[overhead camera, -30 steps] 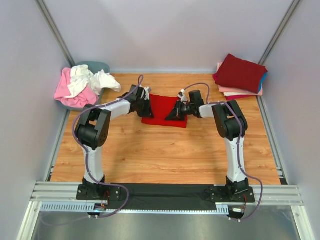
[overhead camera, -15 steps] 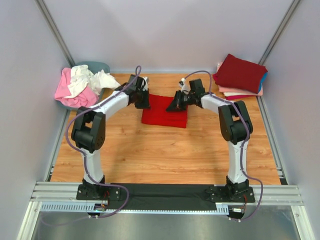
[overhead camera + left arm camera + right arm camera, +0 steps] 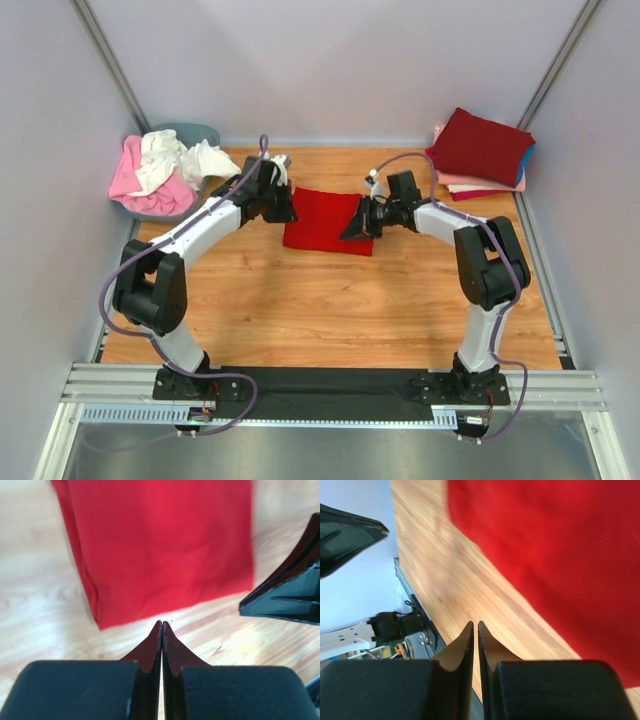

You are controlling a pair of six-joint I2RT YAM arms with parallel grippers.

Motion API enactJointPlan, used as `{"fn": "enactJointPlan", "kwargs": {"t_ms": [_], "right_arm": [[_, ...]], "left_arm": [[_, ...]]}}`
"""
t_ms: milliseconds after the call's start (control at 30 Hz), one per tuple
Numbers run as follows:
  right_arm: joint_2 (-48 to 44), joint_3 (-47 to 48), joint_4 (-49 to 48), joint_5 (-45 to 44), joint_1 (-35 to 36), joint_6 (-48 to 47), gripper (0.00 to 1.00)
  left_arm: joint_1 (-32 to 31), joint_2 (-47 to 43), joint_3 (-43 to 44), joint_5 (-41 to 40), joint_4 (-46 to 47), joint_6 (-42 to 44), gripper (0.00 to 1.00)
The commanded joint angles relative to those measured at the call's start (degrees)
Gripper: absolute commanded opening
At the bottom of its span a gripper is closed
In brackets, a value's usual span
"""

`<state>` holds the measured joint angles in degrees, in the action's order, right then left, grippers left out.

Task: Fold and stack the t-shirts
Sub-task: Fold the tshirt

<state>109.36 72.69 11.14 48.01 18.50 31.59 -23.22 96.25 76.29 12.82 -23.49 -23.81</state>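
Left gripper (image 3: 162, 625) closed, grey tub (image 3: 200, 131) holding pink shirt (image 3: 135, 178), white shirts (image 3: 170, 152)

Wooden table (image 3: 300, 300): folded bright red t-shirt (image 3: 325, 220) mid-back, folded stack (image 3: 480, 150) far right, grey tub (image 3: 195, 133) far left.

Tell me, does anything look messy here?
Yes. The pink shirt and white shirt spill in a crumpled heap over the rim of the tub at the far left. The red shirt in the middle lies flat and folded.
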Motion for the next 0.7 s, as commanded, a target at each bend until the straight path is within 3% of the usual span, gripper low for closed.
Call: {"fn": "enactJointPlan", "kwargs": {"t_ms": [0,267,667], "right_arm": [[2.51,-4.12,-2.52,-1.07,-0.39,-1.44,0.07],[10.08,-5.19,-5.07,-1.34,-3.29,-3.11,0.0],[16.58,-8.44,-10.08,3.23,-7.52,-1.98,0.0]], "left_arm": [[-0.16,1.83,-4.39,1.68,4.05,-0.44,0.0],[-0.16,8.69,-7.03,1.95,12.23,-0.09,0.0],[3.44,13.97,-11.16,-0.16,13.46,0.96,0.0]]}}
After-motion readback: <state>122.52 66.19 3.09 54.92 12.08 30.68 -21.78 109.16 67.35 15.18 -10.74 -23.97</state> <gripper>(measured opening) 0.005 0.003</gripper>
